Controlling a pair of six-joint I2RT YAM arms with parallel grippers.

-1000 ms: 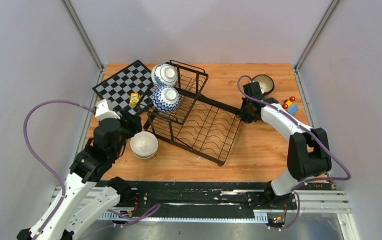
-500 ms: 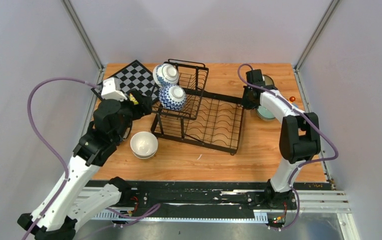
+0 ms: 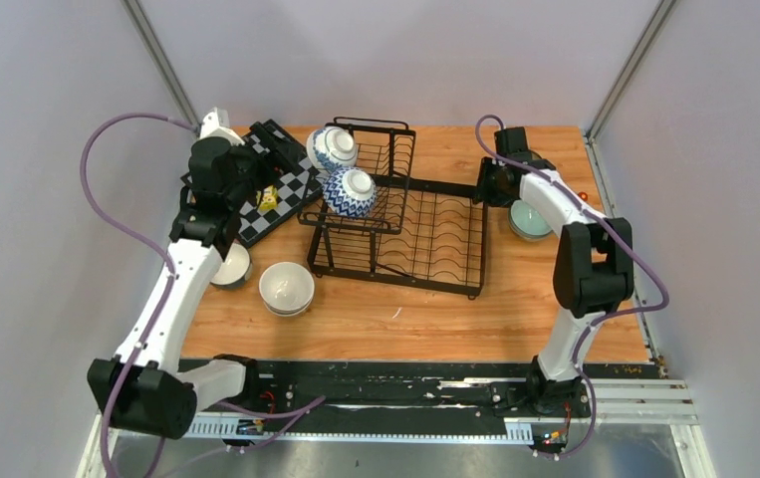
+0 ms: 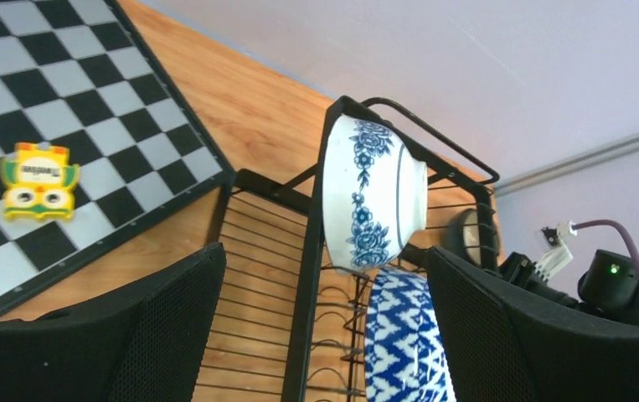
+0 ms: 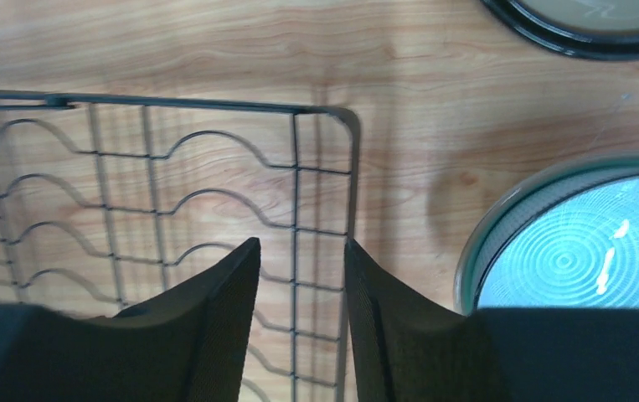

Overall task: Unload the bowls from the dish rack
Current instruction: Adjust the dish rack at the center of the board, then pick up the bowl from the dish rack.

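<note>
**Item:** black wire two-tier dish rack (image 3: pixel 425 261), standing mid wooden table (image 3: pixel 515 319).

**Unloaded, on the table:**
- plain white bowl (image 3: pixel 286 289), near the rack's front left corner
- light-lined bowl (image 3: pixel 234 267), half hidden under the left arm
- pale teal bowl (image 5: pixel 567 260), just beside the rack's right edge
- dark-rimmed bowl (image 5: pixel 592 25), beyond the teal one

**Left to unload:** two bowls, both on edge in the raised upper basket.
- blue-and-white floral ceramic bowl (image 4: pixel 370 197), at the far end
- blue-and-white zigzag ceramic bowl (image 4: pixel 404 343), just beside it on the nearer side

Judged well past half done, with two lifts left.

**Left gripper** (image 4: pixel 324 335): jaws spread wide, holding nothing. It hangs at the basket's left side. The floral bowl sits ahead of the gripper, framed between its fingers and touching neither.

**Right gripper** (image 5: pixel 299 327): jaws parted narrowly, astride an edge wire at the lower tray's far right corner. As far as can be told, it is not clamping the wire. The teal bowl is near it, and both racked bowls are well apart from it.
</note>
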